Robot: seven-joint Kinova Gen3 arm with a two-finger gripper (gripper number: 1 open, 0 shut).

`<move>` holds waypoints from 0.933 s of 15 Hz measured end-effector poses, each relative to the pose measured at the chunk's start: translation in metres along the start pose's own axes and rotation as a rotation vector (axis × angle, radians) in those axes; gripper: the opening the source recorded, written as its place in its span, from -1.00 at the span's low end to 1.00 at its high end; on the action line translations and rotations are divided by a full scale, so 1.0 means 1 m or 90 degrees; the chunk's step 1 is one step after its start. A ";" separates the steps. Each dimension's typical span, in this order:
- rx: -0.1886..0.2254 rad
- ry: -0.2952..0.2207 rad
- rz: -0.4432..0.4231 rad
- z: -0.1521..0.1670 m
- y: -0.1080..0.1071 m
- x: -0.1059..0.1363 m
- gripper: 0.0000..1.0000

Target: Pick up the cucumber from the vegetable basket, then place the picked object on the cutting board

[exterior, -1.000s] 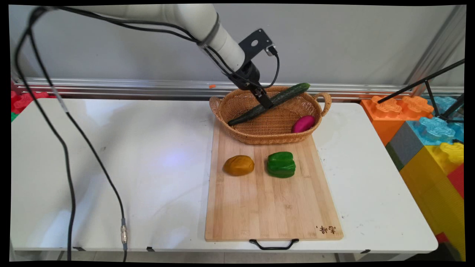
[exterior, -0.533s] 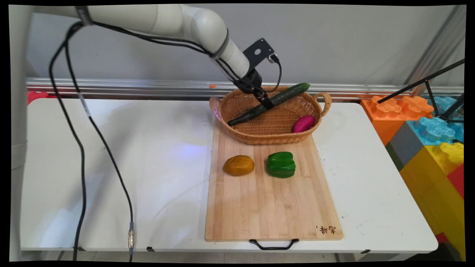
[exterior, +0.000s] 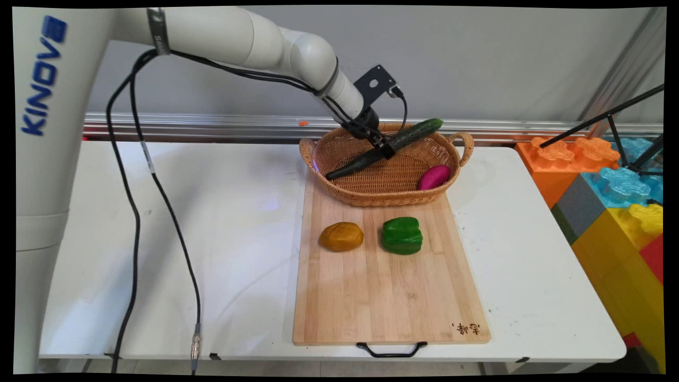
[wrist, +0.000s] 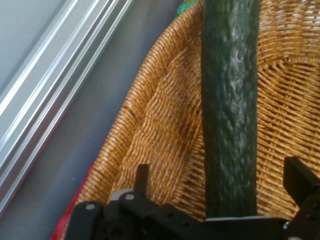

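Main view: I see my gripper (exterior: 387, 150) reaching into the wicker basket (exterior: 371, 197), its fingers spread wide on either side of the cucumber (exterior: 411, 135) without clamping it. The cucumber lies slantwise, its lower end on the basket floor and its upper end resting over the far rim. A magenta vegetable (exterior: 433, 176) lies in the basket's right end. On the wooden cutting board (exterior: 387, 297), near the basket, sit a brown potato (exterior: 341, 236) and a green pepper (exterior: 402, 235). Hand view: the cucumber (wrist: 230, 110) runs between my two parted fingers (wrist: 299, 179).
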 end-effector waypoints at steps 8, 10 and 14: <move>-0.005 -0.001 -0.006 0.016 0.003 -0.002 -1.00; -0.012 -0.002 -0.013 0.017 0.005 -0.003 -1.00; -0.014 0.017 -0.009 0.008 0.009 0.004 -1.00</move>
